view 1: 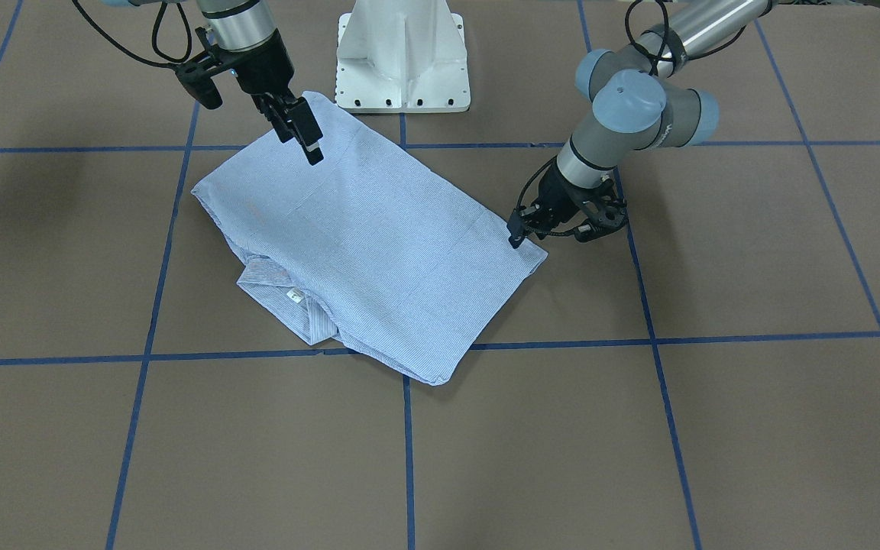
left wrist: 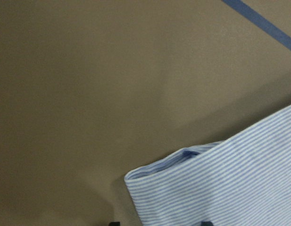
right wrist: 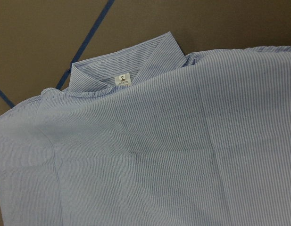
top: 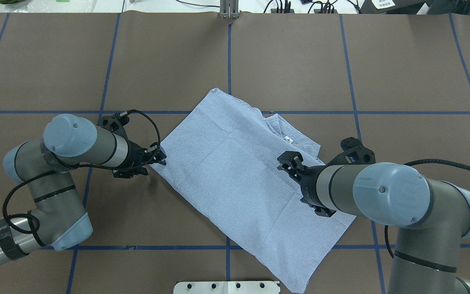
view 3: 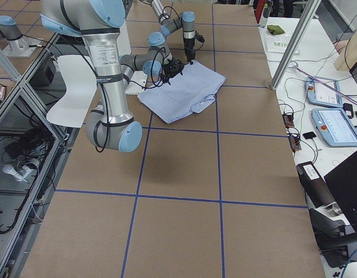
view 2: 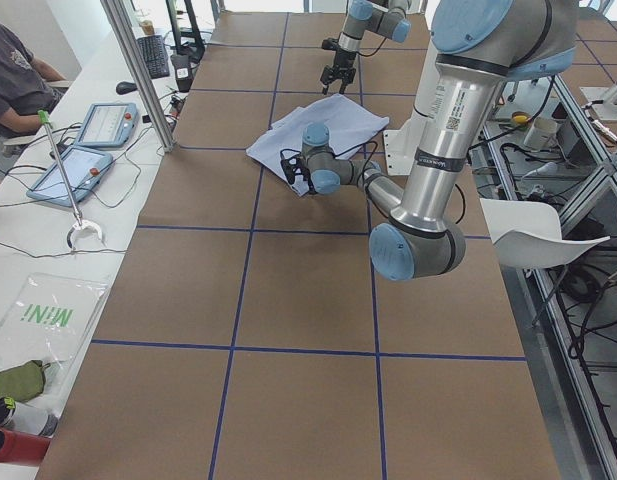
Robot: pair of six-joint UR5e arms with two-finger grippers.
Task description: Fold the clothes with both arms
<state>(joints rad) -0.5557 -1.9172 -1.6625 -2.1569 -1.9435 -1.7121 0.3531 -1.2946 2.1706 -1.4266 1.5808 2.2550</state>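
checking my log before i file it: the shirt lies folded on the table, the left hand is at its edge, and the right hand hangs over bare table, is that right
Not quite: the right hand hangs over the shirt, near its collar, not beside it, as the overhead exterior view shows. The rest stands.

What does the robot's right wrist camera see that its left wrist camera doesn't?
Only the right wrist view shows the collar with its small white size label. Only the left wrist view shows a folded corner of the shirt beside lots of bare table. Both show the blue striped shirt, the brown table and blue tape.
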